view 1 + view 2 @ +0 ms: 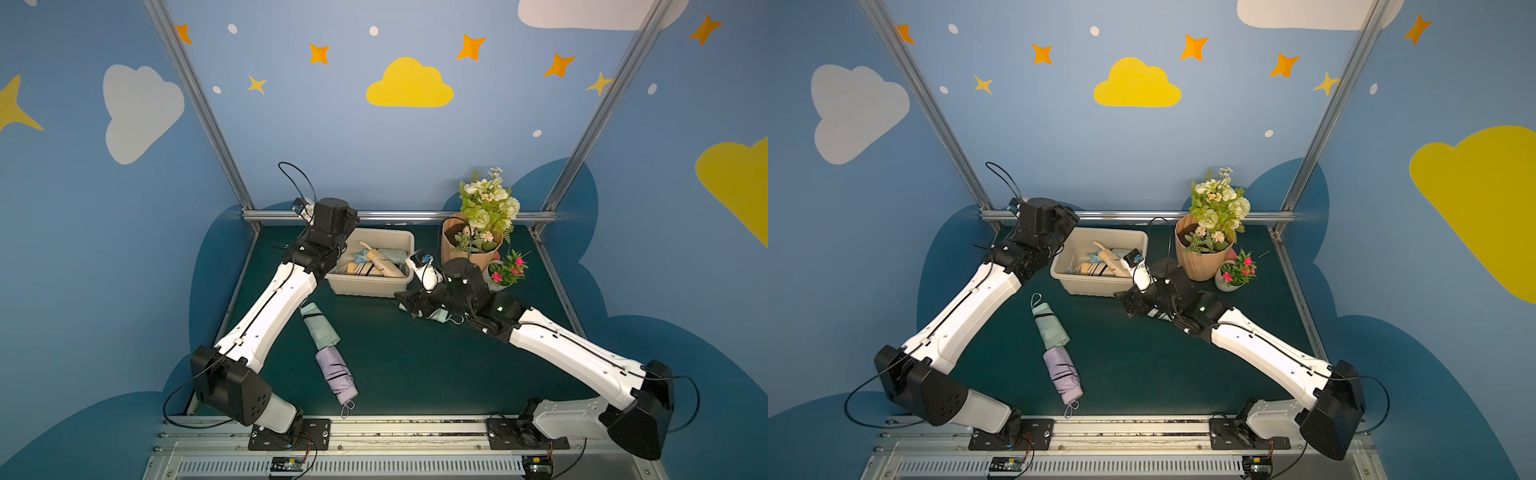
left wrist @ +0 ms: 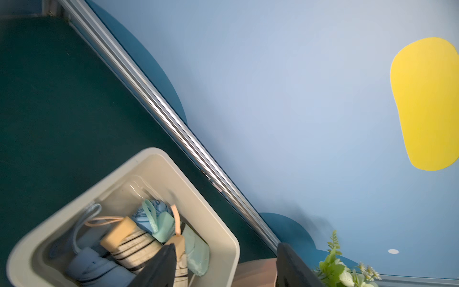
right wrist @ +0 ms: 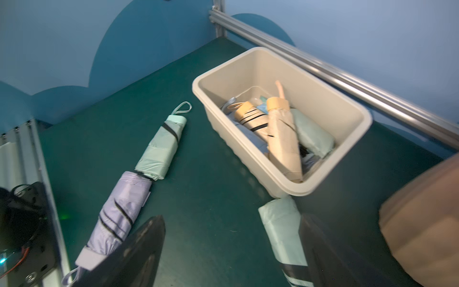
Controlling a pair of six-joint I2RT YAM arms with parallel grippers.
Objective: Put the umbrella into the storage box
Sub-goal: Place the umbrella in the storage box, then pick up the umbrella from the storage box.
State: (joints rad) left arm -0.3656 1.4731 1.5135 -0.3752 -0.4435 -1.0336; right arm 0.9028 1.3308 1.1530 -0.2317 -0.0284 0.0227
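Note:
The cream storage box [image 1: 368, 286] [image 1: 1096, 286] [image 3: 273, 177] stands at the back of the green table and holds several folded umbrellas, beige, mint and blue. My left gripper [image 2: 223, 269] hangs open over the box's end with nothing between its fingers; in both top views its wrist covers it. On the table lie a mint umbrella [image 1: 318, 328] [image 3: 161, 149] and a lilac umbrella [image 1: 336, 374] [image 3: 119, 211], end to end. Another mint umbrella [image 3: 283, 228] [image 1: 440, 316] lies just in front of the box. It sits between the open jaws of my right gripper [image 3: 231, 248] [image 1: 409, 305], close beside one finger [image 3: 323, 248].
A ribbed peach flower pot [image 1: 451, 253] with green and white flowers stands right of the box, close behind my right wrist. A small white pot [image 1: 498, 284] of pink flowers sits beside it. An aluminium rail [image 1: 395, 215] and blue walls bound the table.

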